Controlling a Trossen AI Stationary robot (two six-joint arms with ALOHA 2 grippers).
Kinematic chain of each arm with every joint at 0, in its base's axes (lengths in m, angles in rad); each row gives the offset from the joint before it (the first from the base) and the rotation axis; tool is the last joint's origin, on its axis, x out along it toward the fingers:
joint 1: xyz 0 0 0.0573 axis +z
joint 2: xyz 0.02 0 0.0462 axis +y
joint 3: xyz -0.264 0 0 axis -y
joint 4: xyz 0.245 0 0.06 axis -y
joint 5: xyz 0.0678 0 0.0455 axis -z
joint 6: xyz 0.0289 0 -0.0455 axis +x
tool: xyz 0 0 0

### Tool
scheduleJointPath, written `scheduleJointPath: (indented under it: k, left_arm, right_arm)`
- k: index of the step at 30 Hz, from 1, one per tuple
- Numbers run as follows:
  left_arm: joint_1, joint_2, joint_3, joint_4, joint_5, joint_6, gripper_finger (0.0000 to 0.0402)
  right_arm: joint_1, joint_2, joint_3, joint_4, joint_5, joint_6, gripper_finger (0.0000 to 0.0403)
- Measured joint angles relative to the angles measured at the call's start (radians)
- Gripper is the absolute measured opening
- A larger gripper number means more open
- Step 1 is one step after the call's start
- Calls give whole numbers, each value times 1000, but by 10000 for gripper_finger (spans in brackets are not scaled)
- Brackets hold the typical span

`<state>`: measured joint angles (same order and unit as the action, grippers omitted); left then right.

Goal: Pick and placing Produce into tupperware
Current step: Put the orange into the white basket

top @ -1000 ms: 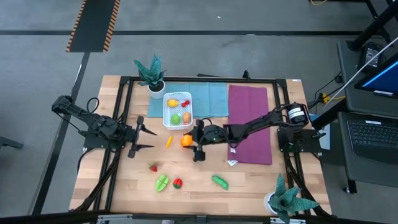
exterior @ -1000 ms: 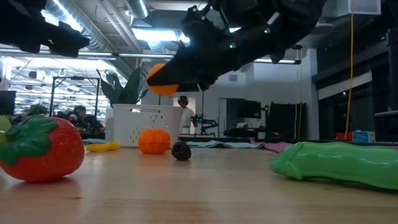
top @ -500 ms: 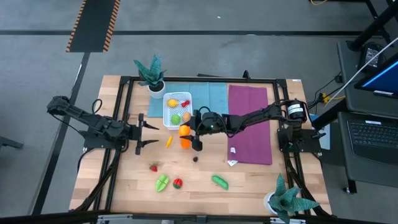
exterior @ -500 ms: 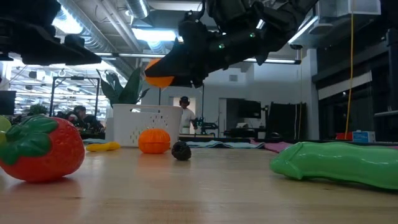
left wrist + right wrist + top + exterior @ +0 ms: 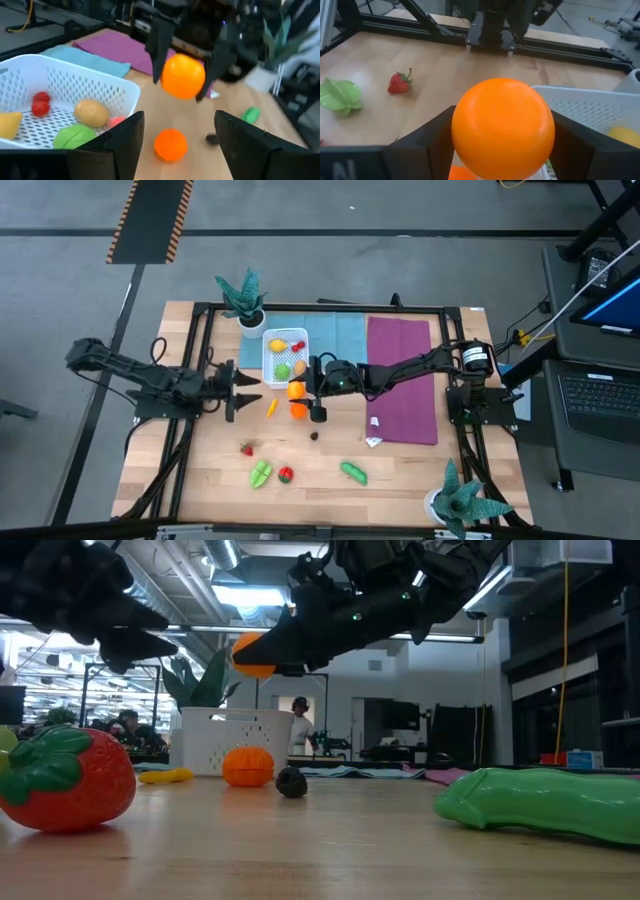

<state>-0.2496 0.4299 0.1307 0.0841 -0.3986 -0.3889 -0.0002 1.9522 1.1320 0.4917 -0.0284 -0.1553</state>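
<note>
The white perforated tupperware (image 5: pixel 286 358) already held about five produce pieces, while the right hand (image 5: pixel 303 390), closed on an orange ball (image 5: pixel 296 390), hovered just outside its near wall; a second orange (image 5: pixel 299 408), banana (image 5: pixel 271 407), strawberry (image 5: pixel 246 448), green pieces (image 5: pixel 261 473) and cucumber (image 5: pixel 352 471) lay on the bench (image 5: pixel 400 480). The left hand (image 5: pixel 238 391) waited empty, fingers apart, close beside, leaving little room between them

From overhead I see the right gripper (image 5: pixel 303 389) clamped on a round orange toy fruit (image 5: pixel 296 390) beside the white perforated square container (image 5: pixel 268 376); the left gripper (image 5: pixel 243 389) hangs open nearby.
</note>
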Motion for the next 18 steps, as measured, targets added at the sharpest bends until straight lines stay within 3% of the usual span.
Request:
scheduleJointPath:
  k: [12,18]
  left_arm:
    - [89,164,0,196,61,-268,234]
    - [112,262,0,357,114,-324,234]
  right_arm:
    - [0,0,0,29,0,-64,251]
    - [0,0,0,29,0,-91,251]
